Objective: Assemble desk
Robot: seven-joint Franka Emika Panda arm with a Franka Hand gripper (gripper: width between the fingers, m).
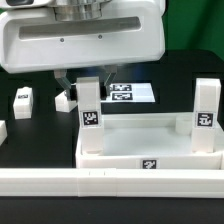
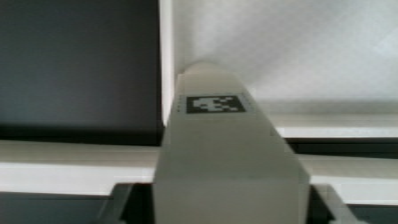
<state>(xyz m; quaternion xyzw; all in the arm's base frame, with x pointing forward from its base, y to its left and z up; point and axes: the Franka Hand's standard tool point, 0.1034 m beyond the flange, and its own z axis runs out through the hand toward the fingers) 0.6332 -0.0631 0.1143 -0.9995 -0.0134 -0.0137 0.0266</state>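
The white desk top, a rimmed tray, lies on the black table. One tagged leg stands upright at its corner on the exterior view's right. A second tagged leg stands upright at the corner on the exterior view's left. My gripper comes down from above and is shut on the top of this leg. In the wrist view the leg runs out from between my gripper's dark fingers, with the desk top beyond it. Two loose legs lie behind.
The marker board lies flat behind the desk top. A long low white rail runs along the front. The arm's large white body fills the upper part of the exterior view.
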